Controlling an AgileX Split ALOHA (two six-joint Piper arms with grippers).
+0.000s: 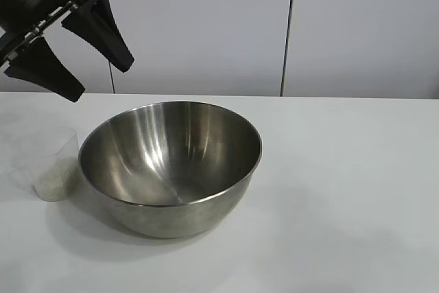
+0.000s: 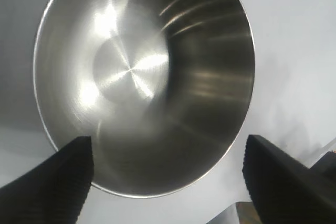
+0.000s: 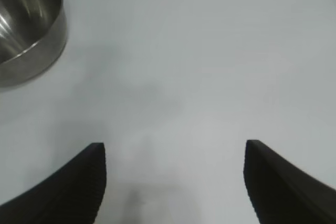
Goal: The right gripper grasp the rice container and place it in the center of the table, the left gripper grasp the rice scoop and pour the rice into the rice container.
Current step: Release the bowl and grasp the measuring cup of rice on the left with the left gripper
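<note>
steel rice container [image 1: 171, 166]: upright, mid-table | clear rice scoop [image 1: 53, 162]: upright, just beside, holds rice [image 1: 55, 184]

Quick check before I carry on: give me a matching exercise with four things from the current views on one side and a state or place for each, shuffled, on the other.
Things:
1. rice container
2. rice scoop
3. left gripper
4. right gripper

States or places:
A. open, above bare table, bowl off to one side
B. holds white rice at its bottom
C. open, raised over the scoop and bowl
D. steel, nothing inside

Pairs: 1-D, 2-B, 3-C, 4-A
</note>
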